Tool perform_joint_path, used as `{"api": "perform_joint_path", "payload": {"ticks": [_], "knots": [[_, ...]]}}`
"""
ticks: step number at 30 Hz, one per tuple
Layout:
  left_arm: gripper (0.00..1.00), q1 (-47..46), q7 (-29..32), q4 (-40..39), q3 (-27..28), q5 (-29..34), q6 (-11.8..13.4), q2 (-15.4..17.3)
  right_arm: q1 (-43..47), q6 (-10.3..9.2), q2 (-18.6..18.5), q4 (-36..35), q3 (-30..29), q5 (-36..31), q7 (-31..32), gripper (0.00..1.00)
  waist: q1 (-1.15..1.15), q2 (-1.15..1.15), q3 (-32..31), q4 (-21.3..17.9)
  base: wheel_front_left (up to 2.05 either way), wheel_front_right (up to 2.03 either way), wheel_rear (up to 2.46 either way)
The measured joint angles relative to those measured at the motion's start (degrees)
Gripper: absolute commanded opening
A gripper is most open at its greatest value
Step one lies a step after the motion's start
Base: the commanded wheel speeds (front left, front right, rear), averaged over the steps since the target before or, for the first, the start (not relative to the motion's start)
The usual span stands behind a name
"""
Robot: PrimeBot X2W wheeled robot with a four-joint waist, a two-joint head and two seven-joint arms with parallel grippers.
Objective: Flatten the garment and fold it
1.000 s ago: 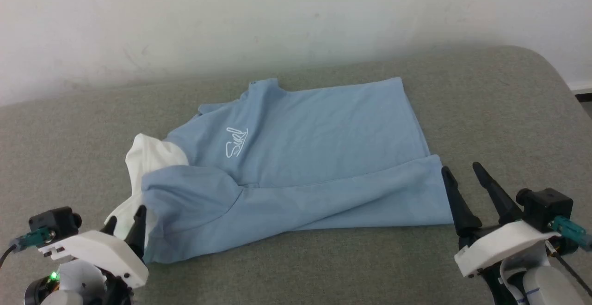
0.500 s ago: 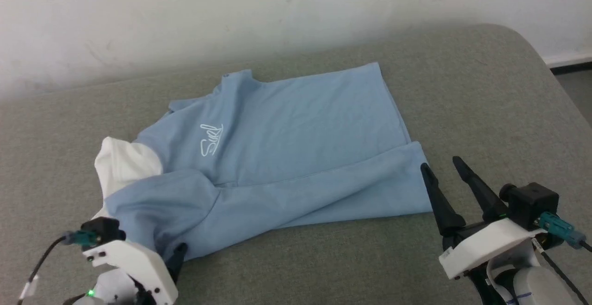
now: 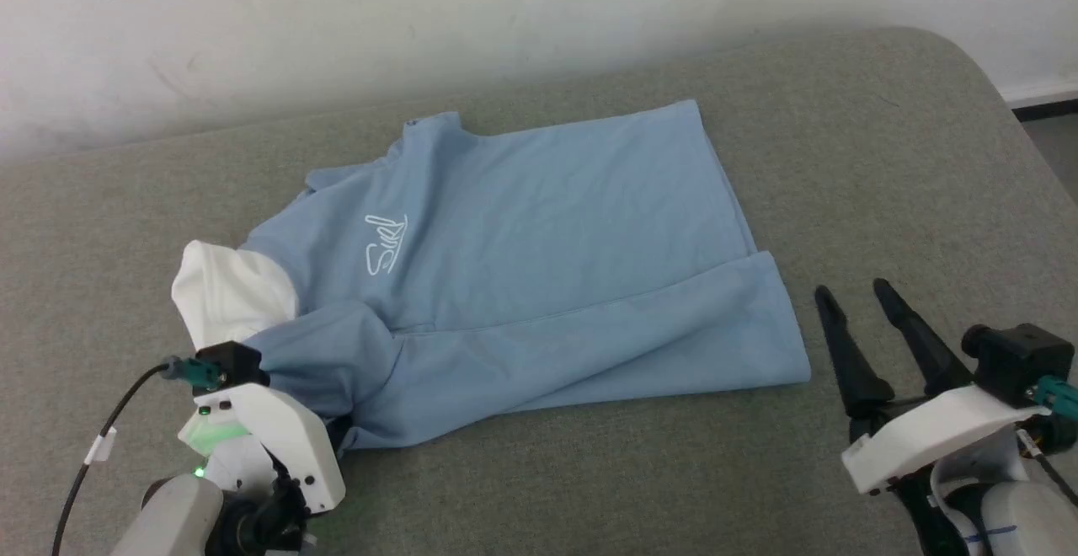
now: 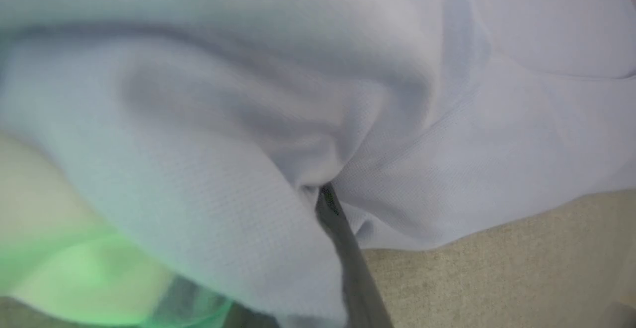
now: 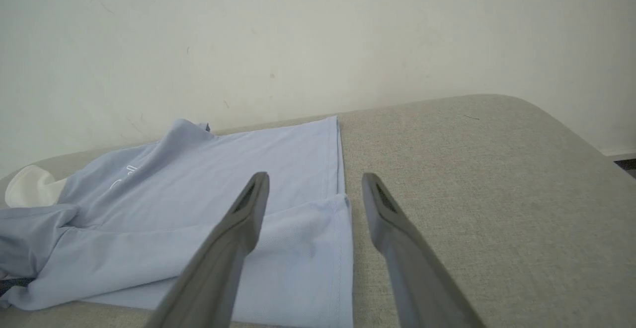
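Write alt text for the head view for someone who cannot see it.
A light blue polo shirt lies partly folded on a grey padded surface, white collar to the left, near edge turned over itself. The left pincer sits at its bunched near-left corner; the right pincer hangs open just off its near-right corner.

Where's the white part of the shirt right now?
In the head view, the white part sticks out at the left end of the shirt, on the grey cushion, just above the left gripper.
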Motion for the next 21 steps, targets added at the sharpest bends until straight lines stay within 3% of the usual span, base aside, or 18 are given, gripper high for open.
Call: {"api": "perform_joint_path", "payload": {"ticks": [8,16,21], "knots": [[0.00,-0.5,-4.4,0.8,0.0,0.0,-1.5,-1.7,-0.3,0.00,-3.6,2.6,-2.2,4.0,7.0,1.00,0.00,0.00,-0.3,2.1,0.00,0.00,0.00],[0.00,-0.5,-6.4,-5.0,0.2,1.2,-0.9,-1.6,-6.6,0.00,-7.8,12.9,2.0,11.0,24.8,1.00,0.02,0.00,0.9,4.4,0.00,0.00,0.00],[0.00,-0.3,-6.2,-8.8,0.0,1.7,0.1,-0.8,-11.9,0.00,-7.7,18.9,5.0,14.2,32.1,1.00,0.01,0.00,2.0,5.5,0.00,0.00,0.00]]}}
